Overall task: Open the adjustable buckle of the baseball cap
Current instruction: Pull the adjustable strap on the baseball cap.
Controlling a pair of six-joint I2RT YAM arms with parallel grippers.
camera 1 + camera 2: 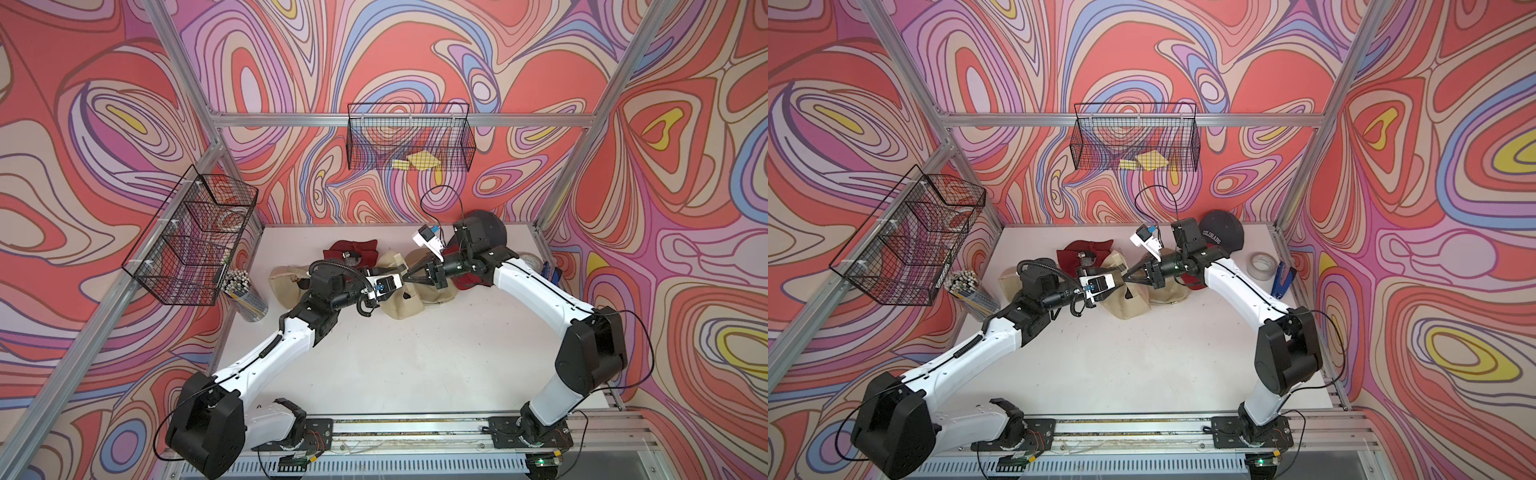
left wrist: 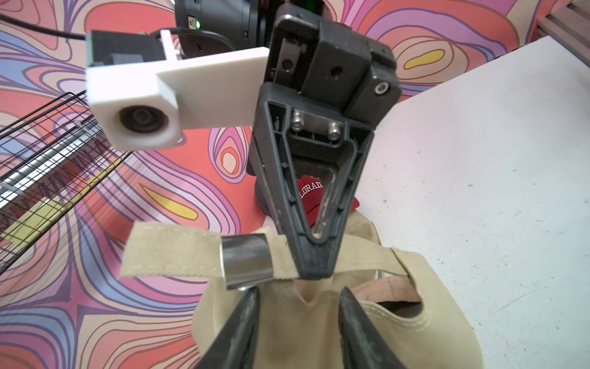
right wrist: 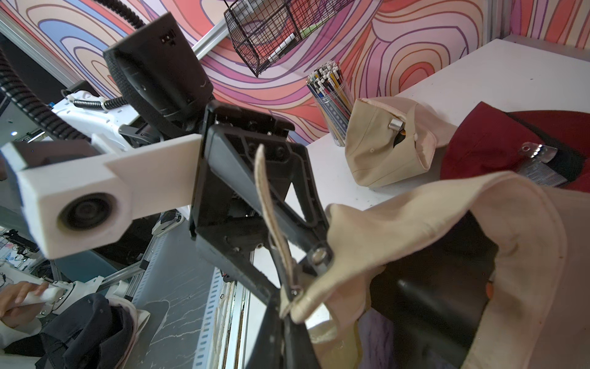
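A beige baseball cap (image 1: 401,309) (image 2: 319,329) is held up between my two grippers at the back middle of the table (image 1: 415,374). Its strap (image 2: 169,252) (image 3: 268,198) runs through a silver metal buckle (image 2: 247,260). My right gripper (image 2: 316,271) (image 3: 287,314) (image 1: 406,279) is shut on the strap right beside the buckle. My left gripper (image 2: 298,294) faces it from the other side, its fingers apart with slack cap fabric between them. One left fingertip (image 2: 252,295) sits just under the buckle.
Another beige cap (image 1: 286,278) (image 3: 383,150) and a red cap (image 1: 351,253) lie behind my left arm. A dark Colorado cap (image 1: 1221,232), a tape roll (image 1: 1260,266) and a blue stapler (image 1: 1283,278) sit at the back right. A pencil cup (image 1: 245,295) stands under the left wire basket (image 1: 191,237).
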